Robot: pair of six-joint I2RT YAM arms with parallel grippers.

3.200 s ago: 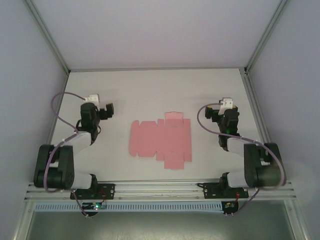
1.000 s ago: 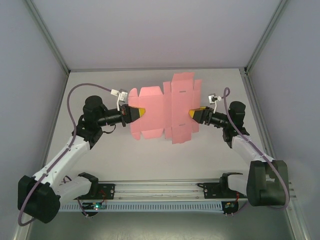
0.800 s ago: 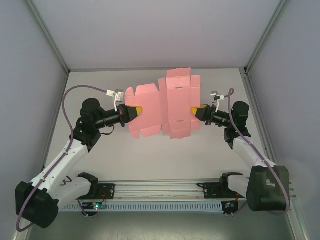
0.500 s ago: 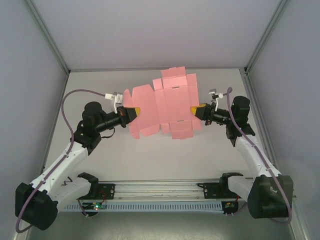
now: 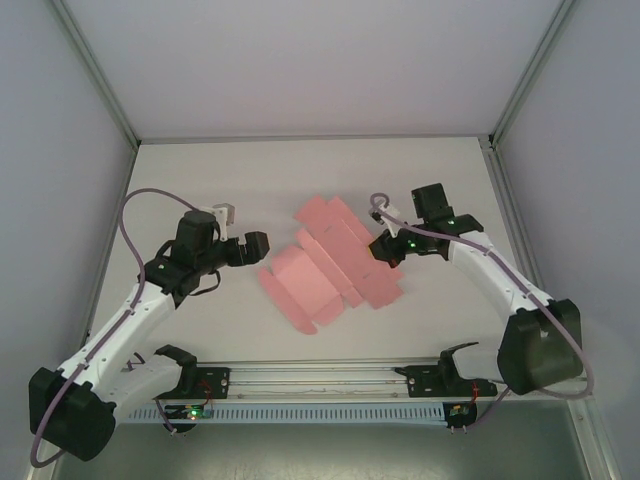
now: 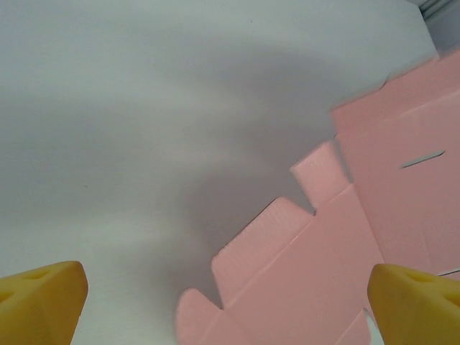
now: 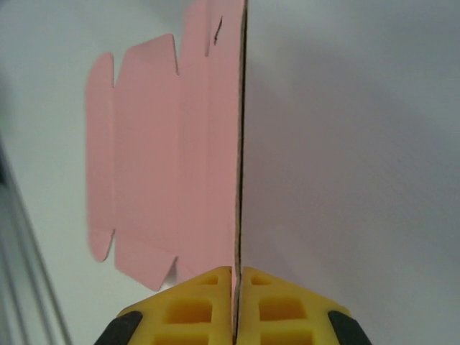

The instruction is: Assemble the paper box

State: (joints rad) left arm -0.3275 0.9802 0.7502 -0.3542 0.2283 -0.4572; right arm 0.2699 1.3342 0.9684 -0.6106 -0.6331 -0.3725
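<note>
pink paper box (image 5: 330, 268), a die-cut sheet with its flaps out, lies slantwise at mid-bench (image 5: 200, 175). right gripper (image 5: 385, 250) is pinched tight on its right edge, yellow fingers (image 7: 205, 295) pressed together with the card between them. left gripper (image 5: 257, 247) gapes wide, just beside the sheet's left flaps, not touching.

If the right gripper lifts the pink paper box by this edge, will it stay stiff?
Probably not: the paper box is a thin creased sheet, so its flaps likely sag. It looks light. The right gripper pinches only an edge, so it may swing.
</note>
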